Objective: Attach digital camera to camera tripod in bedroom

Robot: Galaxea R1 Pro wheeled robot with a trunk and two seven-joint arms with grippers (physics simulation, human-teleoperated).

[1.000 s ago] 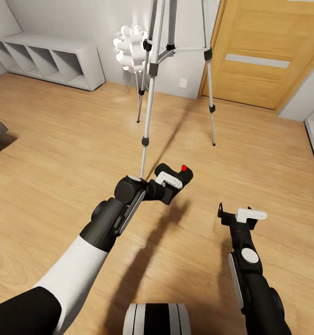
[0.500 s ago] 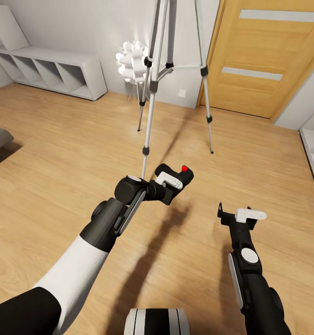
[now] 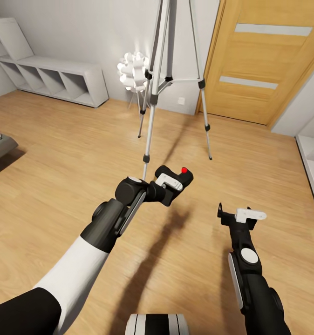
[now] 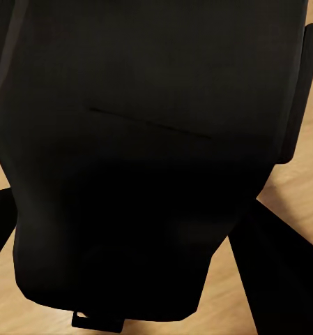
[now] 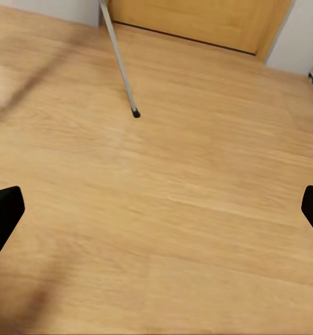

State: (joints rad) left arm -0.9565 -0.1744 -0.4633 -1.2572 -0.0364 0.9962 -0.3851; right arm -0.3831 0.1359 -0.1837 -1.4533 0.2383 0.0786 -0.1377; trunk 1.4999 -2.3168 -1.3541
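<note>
The left gripper [image 3: 172, 184] at frame centre is clamped on the digital camera [image 3: 177, 177], red button up, forearm angled from lower left; no lettering is readable. The camera tripod [image 3: 158, 79] stands at upper centre on the wood floor [image 3: 59, 153]; the right gripper [image 3: 236, 215], lower right, has its fingers spread wide.

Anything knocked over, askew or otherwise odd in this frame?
Nothing stands out. The camera tripod stands upright on its three legs, the digital camera sits in the left gripper, and the right gripper hangs open above bare floor.
</note>
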